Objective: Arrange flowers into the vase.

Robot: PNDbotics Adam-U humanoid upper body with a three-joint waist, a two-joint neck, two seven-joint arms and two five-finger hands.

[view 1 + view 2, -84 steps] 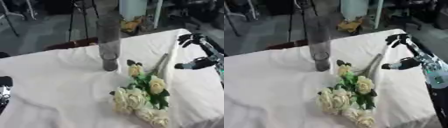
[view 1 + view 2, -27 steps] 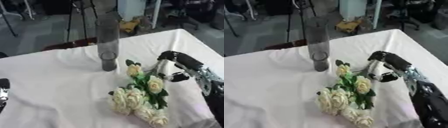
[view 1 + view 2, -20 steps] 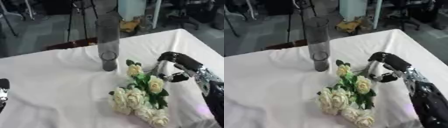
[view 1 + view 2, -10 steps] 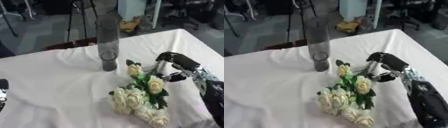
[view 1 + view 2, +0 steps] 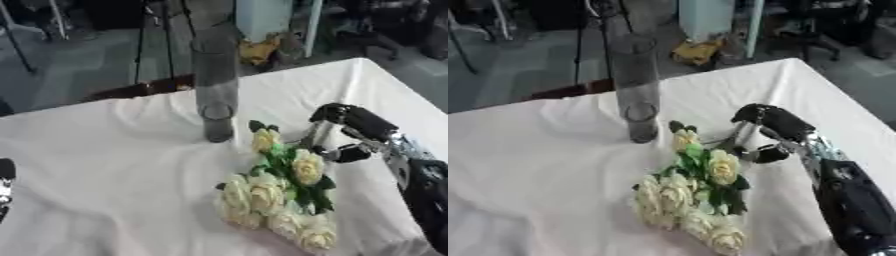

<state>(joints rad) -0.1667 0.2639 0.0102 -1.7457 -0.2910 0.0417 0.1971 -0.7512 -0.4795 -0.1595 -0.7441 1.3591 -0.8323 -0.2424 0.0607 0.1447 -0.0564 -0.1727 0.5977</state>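
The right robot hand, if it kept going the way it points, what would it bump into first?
Most likely the flower stems: the right robot hand is curled right at them, reaching toward the view's left. Beyond them lie the bouquet and the tall glass vase, though depth is hard to judge.

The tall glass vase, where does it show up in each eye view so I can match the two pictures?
Left eye view: the vase stands upper centre on the white table, behind the bunch of pale roses.
Right eye view: the vase sits a little further left.
Shared landmark: the right hand, curled at the rose stems.
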